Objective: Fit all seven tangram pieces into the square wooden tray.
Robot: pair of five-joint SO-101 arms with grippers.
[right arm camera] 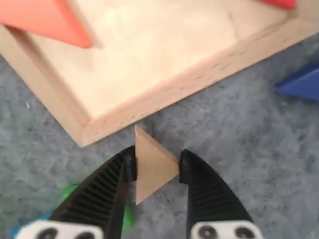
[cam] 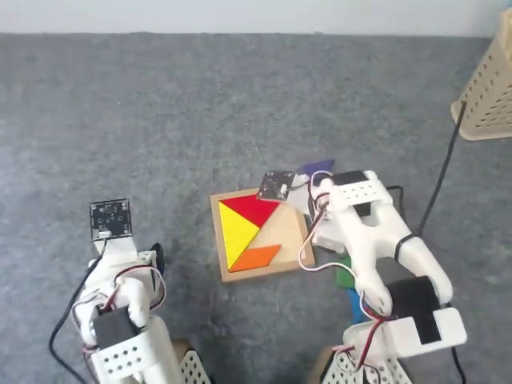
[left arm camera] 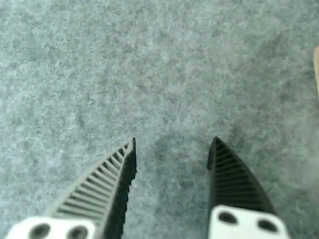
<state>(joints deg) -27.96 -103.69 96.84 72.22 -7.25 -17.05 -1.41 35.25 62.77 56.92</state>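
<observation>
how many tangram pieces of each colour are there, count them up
red piece: 1
yellow piece: 1
orange piece: 1
plain wood piece, gripped in the right hand: 1
green piece: 1
light blue piece: 1
dark blue piece: 1
total: 7

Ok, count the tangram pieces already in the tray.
3: red triangle along the far side, yellow triangle at the left, orange piece at the near edge. The right arm hides part of the tray.
</observation>
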